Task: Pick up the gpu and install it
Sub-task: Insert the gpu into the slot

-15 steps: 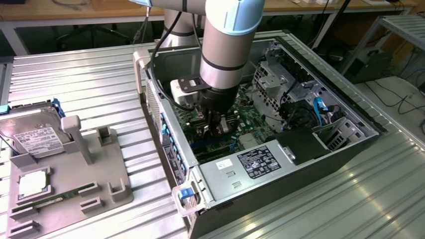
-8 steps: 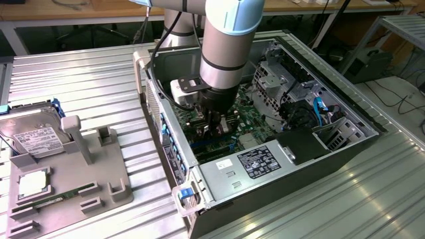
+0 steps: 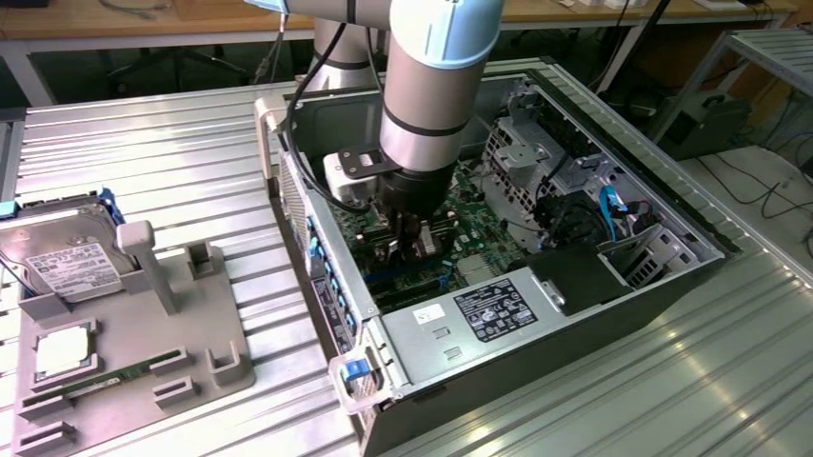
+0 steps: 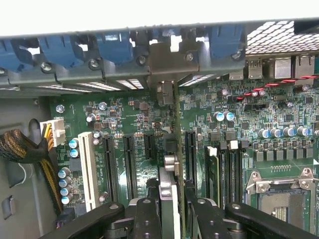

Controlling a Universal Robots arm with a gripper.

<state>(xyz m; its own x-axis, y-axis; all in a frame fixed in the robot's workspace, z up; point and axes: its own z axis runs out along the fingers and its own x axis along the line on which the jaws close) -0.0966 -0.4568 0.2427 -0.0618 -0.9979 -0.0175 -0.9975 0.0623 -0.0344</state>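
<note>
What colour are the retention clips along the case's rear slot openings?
Blue clips, clearest in the wrist view, above the green motherboard.

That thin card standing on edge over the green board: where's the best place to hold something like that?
Probably by its upper edge, from straight above. The gpu stands upright over the motherboard, its thin edge up, so only its two flat faces offer purchase. The gripper pinches it there, one finger per face, leaving the lower edge and the metal bracket end free toward the slots.

Ribbed metal table [image 3: 166, 143] with computer case [image 3: 610, 314], grey holder [image 3: 128, 371]
</note>
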